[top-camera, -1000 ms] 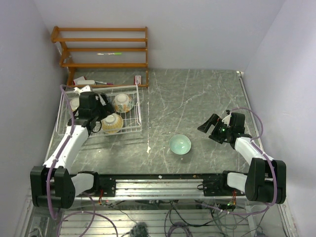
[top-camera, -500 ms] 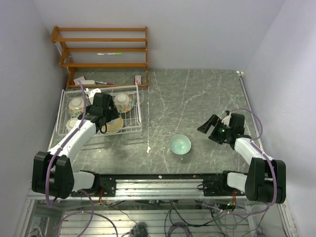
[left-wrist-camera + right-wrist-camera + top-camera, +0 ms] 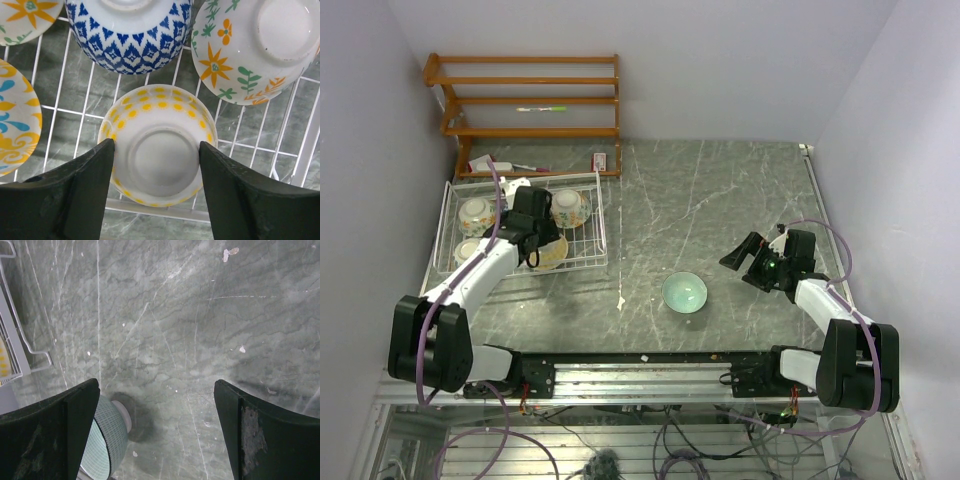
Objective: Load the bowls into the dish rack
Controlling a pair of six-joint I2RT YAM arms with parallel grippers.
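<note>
The white wire dish rack [image 3: 602, 215] stands at the left and holds several bowls. In the left wrist view a yellow-dotted bowl [image 3: 157, 120] lies bottom-up on the rack wires [image 3: 150, 212]. My left gripper [image 3: 156, 145] is still closing, with one finger on each side of its base. Around it sit a blue-patterned bowl [image 3: 131, 35], an orange-flowered bowl [image 3: 250, 50] and a yellow-and-blue bowl [image 3: 15, 125]. A plain teal bowl [image 3: 684, 292] stands upright on the table. My right gripper [image 3: 738, 255] hovers open just right of it, and the teal bowl [image 3: 102, 445] shows beside its left finger.
A brown wooden shelf unit [image 3: 530, 100] stands against the back wall, with small items at its foot. A white scrap [image 3: 621, 299] lies on the marble table between the rack and the teal bowl. Walls close in on the left and right.
My left gripper turned and came down over the yellow-dotted bowl and its jaws began to close. The right arm and the teal bowl have not moved.
</note>
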